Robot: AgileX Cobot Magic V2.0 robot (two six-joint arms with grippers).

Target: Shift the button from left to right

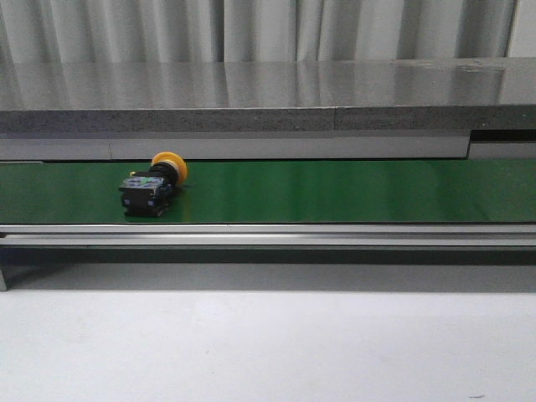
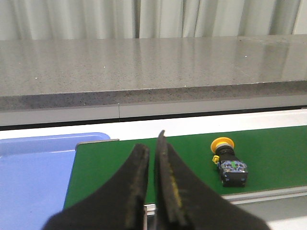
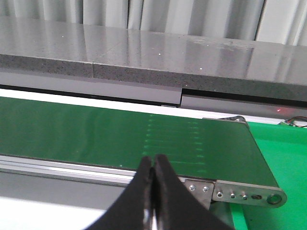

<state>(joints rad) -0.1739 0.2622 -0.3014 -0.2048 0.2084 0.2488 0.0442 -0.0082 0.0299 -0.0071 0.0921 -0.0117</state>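
Observation:
The button (image 1: 154,186) lies on its side on the green conveyor belt (image 1: 335,191), left of the middle in the front view, its yellow-orange cap towards the back and its dark block body towards the front. It also shows in the left wrist view (image 2: 229,163). My left gripper (image 2: 152,143) is shut and empty, held back from the belt's near rail and off to the side of the button. My right gripper (image 3: 153,160) is shut and empty, near the belt's other end. Neither gripper shows in the front view.
A grey stone-like shelf (image 1: 251,92) runs behind the belt. A blue tray (image 2: 33,172) sits past the belt's left end. A metal end bracket (image 3: 240,191) and a green surface (image 3: 283,153) lie at the belt's right end. A white tabletop (image 1: 268,343) is in front.

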